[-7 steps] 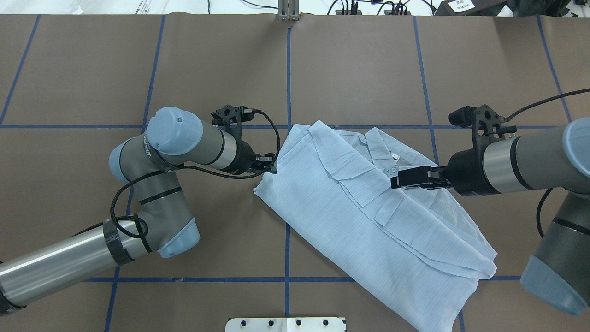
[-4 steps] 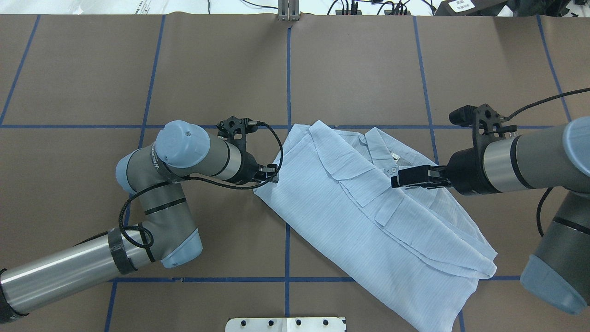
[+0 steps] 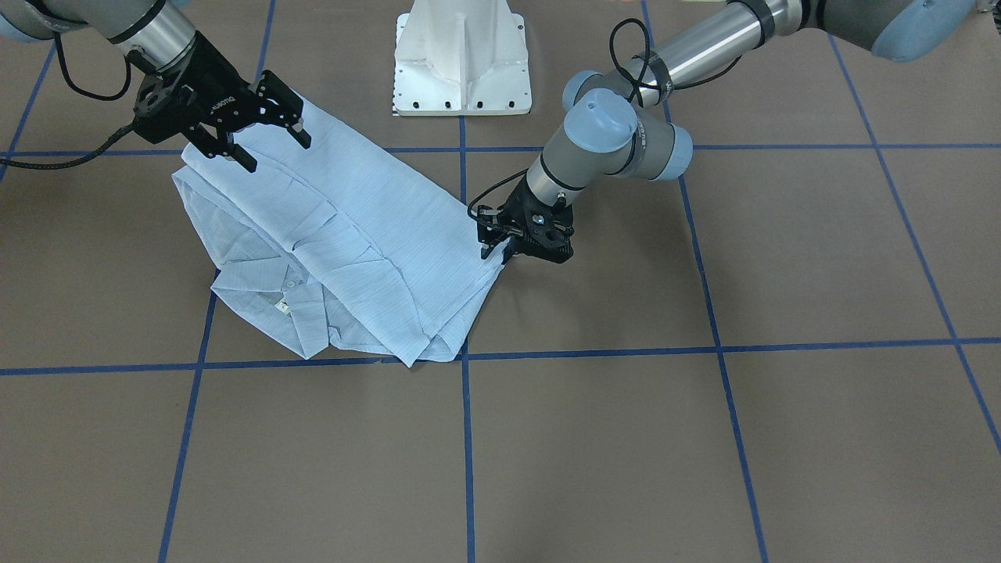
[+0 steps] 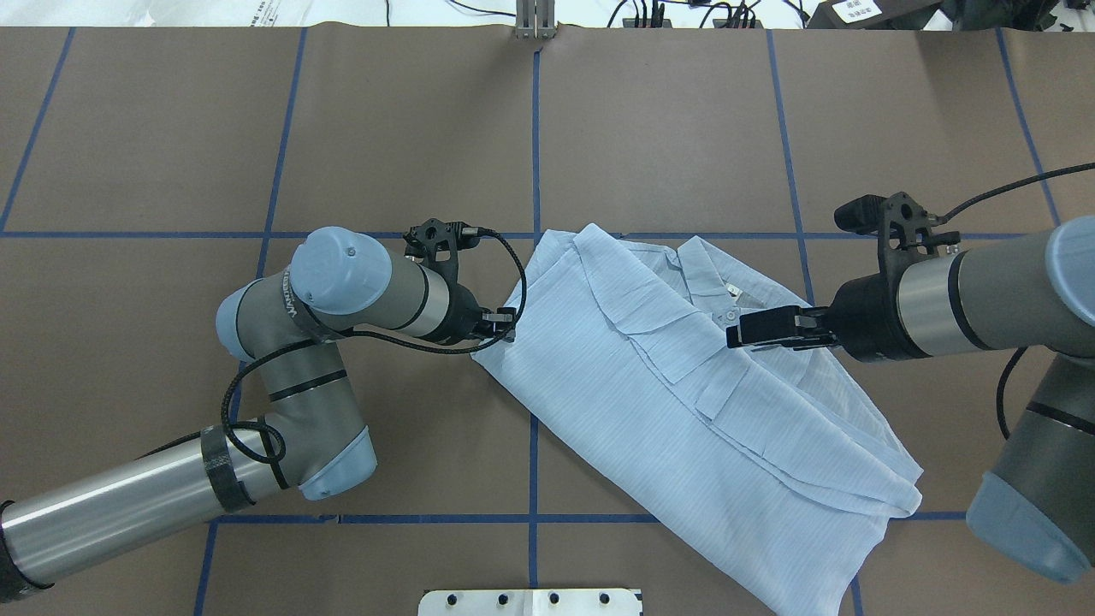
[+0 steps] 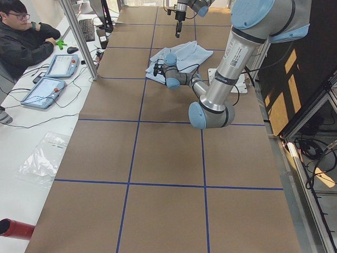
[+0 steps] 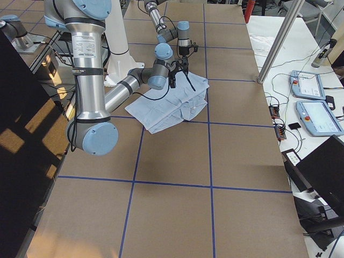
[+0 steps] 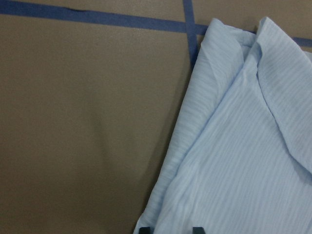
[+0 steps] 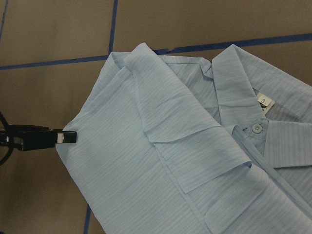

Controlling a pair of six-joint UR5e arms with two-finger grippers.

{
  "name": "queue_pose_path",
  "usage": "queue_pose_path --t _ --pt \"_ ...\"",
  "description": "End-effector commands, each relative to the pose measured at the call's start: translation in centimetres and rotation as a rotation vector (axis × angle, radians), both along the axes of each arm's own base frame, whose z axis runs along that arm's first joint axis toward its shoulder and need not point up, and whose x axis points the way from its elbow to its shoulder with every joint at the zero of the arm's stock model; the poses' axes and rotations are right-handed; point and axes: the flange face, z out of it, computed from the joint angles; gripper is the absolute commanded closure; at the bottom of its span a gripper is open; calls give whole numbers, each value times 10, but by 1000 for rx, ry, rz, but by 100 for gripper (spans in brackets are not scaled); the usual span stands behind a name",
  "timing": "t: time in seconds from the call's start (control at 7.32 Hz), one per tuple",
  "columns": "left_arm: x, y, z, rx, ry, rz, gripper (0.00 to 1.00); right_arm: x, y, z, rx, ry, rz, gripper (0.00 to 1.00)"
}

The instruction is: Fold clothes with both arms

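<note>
Shirt [image 4: 684, 385] lies mid-surface [image 4: 257, 128], nearer the robot-side edge. Sides look folded in; the crosswise fold is left. Left gripper [image 3: 494, 252] sits at the shirt's edge, can't tell if it's clamped. Right gripper [image 3: 278, 154] hovers above with fingers apart.

A: Count what's on the counter [image 4: 667, 128].
B: One shirt [image 4: 650, 385].
A: And the robot?
B: Two arms, a left arm [image 4: 342, 287] and a right arm [image 4: 984, 295], with one gripper each: left gripper [image 4: 505, 323], right gripper [image 3: 277, 154]. One white pedestal [image 3: 461, 62] and one seated person [image 5: 23, 39] besides.
</note>
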Motion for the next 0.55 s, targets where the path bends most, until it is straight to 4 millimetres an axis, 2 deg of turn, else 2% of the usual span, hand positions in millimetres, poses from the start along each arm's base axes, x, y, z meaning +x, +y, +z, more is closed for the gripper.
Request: queue_pose_path --t 0.0,0.41 --pt "-4 2 -7 4 12 3 61 -1 0 2 -3 3 -1 0" --pt "-7 3 -8 7 15 5 63 -2 -2 6 -8 10 -1 0"
